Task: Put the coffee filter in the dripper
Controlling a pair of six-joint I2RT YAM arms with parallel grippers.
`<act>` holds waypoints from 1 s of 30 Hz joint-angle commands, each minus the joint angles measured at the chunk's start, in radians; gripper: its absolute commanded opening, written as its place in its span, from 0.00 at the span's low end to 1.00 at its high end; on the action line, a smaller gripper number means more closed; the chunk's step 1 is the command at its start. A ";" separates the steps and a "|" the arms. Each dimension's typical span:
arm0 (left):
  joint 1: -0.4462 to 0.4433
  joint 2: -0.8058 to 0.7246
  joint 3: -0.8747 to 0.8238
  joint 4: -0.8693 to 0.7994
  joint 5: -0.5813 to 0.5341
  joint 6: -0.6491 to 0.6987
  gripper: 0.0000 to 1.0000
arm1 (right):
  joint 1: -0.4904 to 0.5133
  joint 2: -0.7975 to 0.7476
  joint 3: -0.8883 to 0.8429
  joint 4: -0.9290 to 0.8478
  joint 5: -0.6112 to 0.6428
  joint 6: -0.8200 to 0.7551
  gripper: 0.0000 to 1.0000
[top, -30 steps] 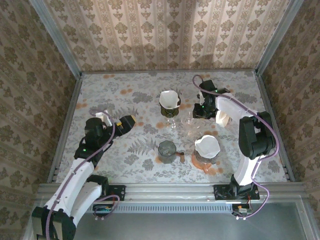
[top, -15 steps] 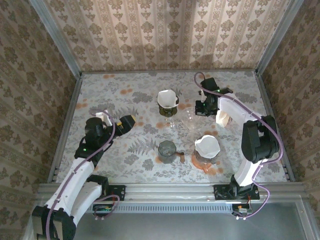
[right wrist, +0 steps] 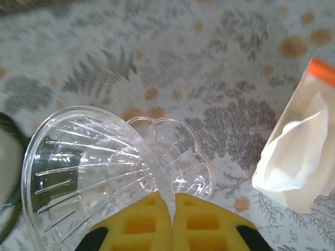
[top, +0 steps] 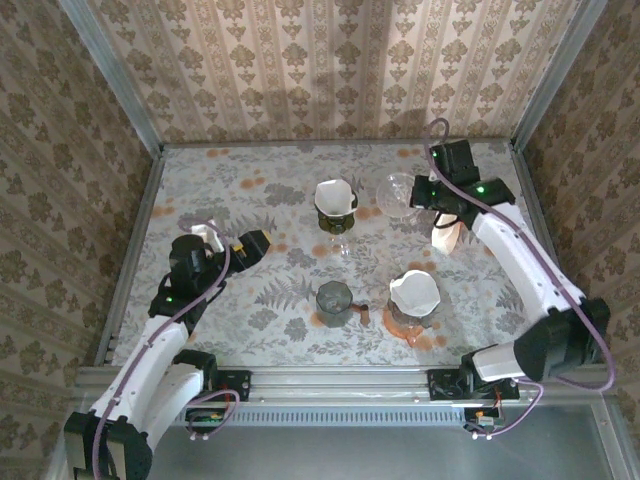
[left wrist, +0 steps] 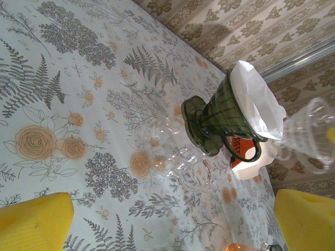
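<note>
Coffee filters of white paper [right wrist: 293,157] sit bunched in a cream-coloured pouch with an orange top strip [right wrist: 320,73]. The pouch lies on the floral-patterned table [top: 250,190], just beside my right arm. Another white filter [top: 337,196] lines the green ribbed dripper [left wrist: 217,112] at mid-table. A third filter [top: 414,291] sits in an orange dripper [top: 405,325] nearer the arm bases. A dark green dripper [top: 333,300] stands to the left of the orange one.

My right gripper [right wrist: 171,209] is clenched on the rim of a clear ribbed dripper [right wrist: 104,162]. It holds this dripper up to the right of the green ribbed dripper, near it but apart.

My left gripper [top: 255,242] is released, and its yellow pads [left wrist: 31,219] stand wide at the corners of the wrist view. It hangs over the table left of centre, facing the green ribbed dripper.

On the cloth just in front of that dripper I see a clear scalloped piece [left wrist: 178,157]. It is possibly a glass base, but the transparency makes it hard to tell.
</note>
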 commanded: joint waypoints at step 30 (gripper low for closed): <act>0.016 -0.007 -0.008 0.020 0.019 -0.006 1.00 | 0.539 0.143 0.060 -0.267 -0.203 0.097 0.00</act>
